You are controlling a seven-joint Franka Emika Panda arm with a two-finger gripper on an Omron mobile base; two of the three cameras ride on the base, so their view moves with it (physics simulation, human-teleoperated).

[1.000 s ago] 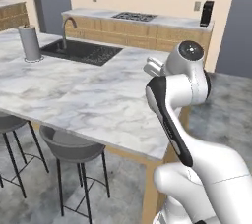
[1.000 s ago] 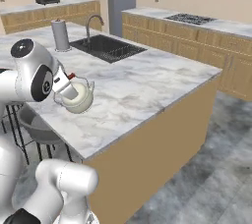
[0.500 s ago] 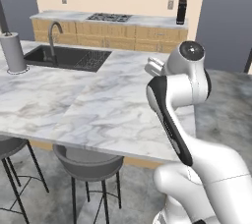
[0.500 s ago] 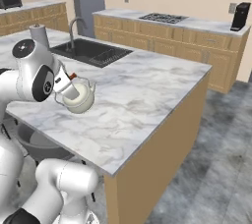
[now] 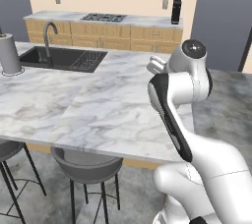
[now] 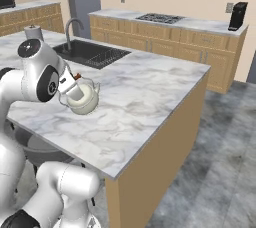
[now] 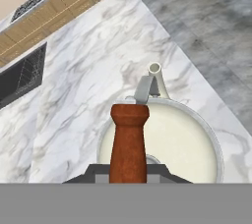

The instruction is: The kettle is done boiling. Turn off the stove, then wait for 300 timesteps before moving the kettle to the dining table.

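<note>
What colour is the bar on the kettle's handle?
Reddish-brown, like wood; the handle bar of the cream kettle shows best in the hand view.

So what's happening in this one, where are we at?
The white robot arm's hand is shut on the reddish-brown wooden handle bar of the small cream-white round kettle. The kettle is over the large white-and-grey marbled dining table, near its front edge; whether it hangs or already rests on the top cannot be told. The grey steel gas stove sits on the far wooden counter, well behind, and a black sink is set in the marbled top.
</note>
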